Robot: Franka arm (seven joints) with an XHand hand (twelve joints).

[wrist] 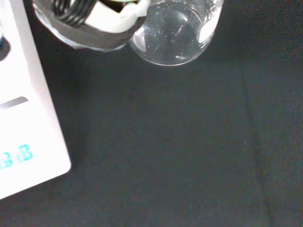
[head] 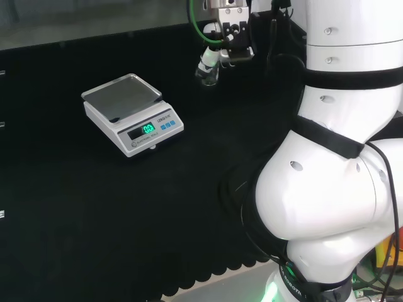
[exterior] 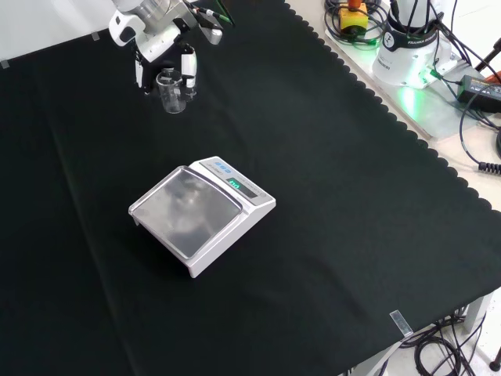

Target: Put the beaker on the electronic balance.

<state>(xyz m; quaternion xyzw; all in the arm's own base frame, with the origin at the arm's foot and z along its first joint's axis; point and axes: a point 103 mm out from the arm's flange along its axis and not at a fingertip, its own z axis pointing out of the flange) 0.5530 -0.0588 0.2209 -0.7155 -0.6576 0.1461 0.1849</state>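
A small clear glass beaker (exterior: 173,92) hangs upright well above the cloth in the hand (exterior: 160,48), whose black and white fingers are curled round its sides. In the head view the beaker (head: 207,70) sits under the hand (head: 231,39), to the right of the balance and apart from it. The white electronic balance (head: 132,113) has a bare steel pan (exterior: 186,208) and a lit green display. Close up, the wrist view shows the beaker's round base (wrist: 173,30) beside a fingertip (wrist: 90,23), with the balance's white body (wrist: 26,118) at the edge.
Black cloth (exterior: 337,235) covers the bench, with a scalloped edge near the arm's base. The arm's white links (head: 340,157) stand at the right of the head view. Cables and a power block (exterior: 470,82) lie off the cloth by the base.
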